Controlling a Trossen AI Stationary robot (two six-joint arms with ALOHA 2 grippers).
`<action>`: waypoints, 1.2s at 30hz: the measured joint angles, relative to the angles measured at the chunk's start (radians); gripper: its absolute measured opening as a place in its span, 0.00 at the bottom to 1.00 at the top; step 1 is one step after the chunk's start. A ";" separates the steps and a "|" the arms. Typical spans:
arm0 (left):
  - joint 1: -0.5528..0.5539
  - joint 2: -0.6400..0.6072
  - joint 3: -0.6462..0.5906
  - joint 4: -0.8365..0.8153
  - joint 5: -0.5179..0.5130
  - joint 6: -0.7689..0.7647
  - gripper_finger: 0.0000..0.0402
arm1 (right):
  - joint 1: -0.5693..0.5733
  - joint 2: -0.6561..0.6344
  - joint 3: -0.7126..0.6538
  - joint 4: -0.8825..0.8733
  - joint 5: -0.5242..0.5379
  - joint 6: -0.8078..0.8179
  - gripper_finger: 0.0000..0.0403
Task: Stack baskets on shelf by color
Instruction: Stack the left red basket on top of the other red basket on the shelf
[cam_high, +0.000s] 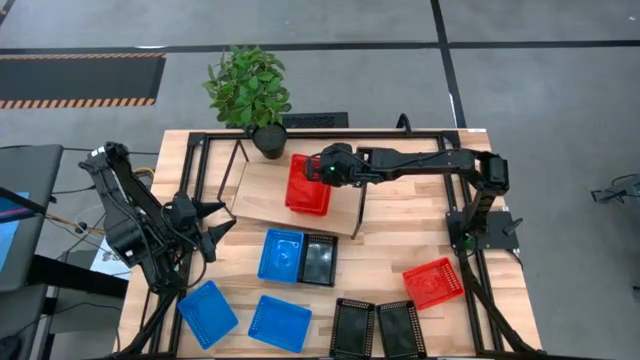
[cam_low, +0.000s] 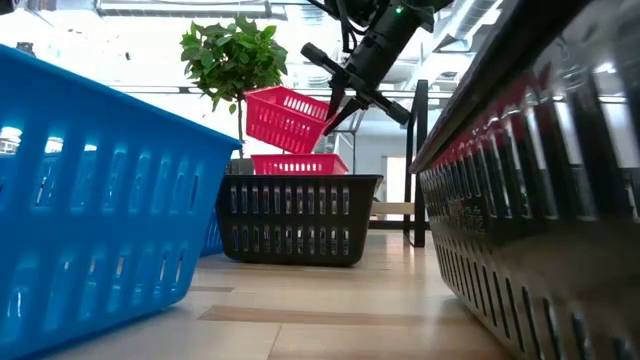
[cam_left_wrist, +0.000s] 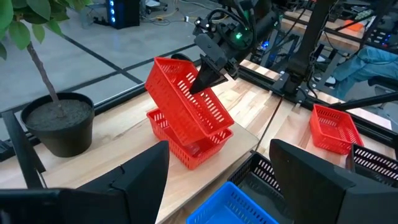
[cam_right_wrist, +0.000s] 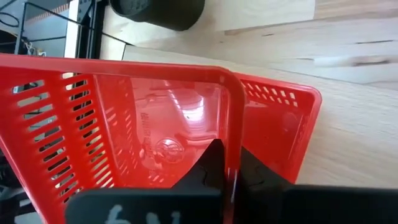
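My right gripper (cam_high: 322, 168) is over the shelf (cam_high: 262, 200), shut on a red basket (cam_left_wrist: 186, 99) that tilts above a second red basket (cam_left_wrist: 186, 146) resting with its base on the shelf board. A third red basket (cam_high: 433, 282) sits on the table's right side. Blue baskets (cam_high: 282, 254), (cam_high: 208, 312), (cam_high: 280, 322) and black baskets (cam_high: 320, 260), (cam_high: 352, 328), (cam_high: 400, 328) lie on the table in front of the shelf. My left gripper (cam_high: 215, 230) waits open by the shelf's left end, touching nothing. My right gripper (cam_right_wrist: 231, 158) pinches the tilted red basket's side wall (cam_right_wrist: 234, 118) at its rim, one finger (cam_right_wrist: 211, 165) inside the basket and one outside. It comes slanting down from the table's right. The basket hangs tilted, its free end low over the red basket on the shelf.
A potted plant (cam_high: 250, 95) stands at the shelf's far left corner. Black frame bars (cam_high: 330, 135) run along the table's far edge and sides. Bare board shows on the shelf left of the red baskets (cam_high: 255, 190).
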 joint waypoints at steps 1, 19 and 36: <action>0.000 0.000 0.000 0.000 0.000 0.000 0.66 | 0.000 0.000 0.000 -0.006 0.000 0.000 0.04; 0.000 0.000 0.000 -0.020 0.000 0.000 0.66 | 0.008 0.011 -0.012 -0.003 -0.010 0.016 0.05; 0.000 0.000 0.000 -0.028 0.001 0.000 0.66 | 0.001 0.011 -0.022 -0.031 -0.008 0.023 0.07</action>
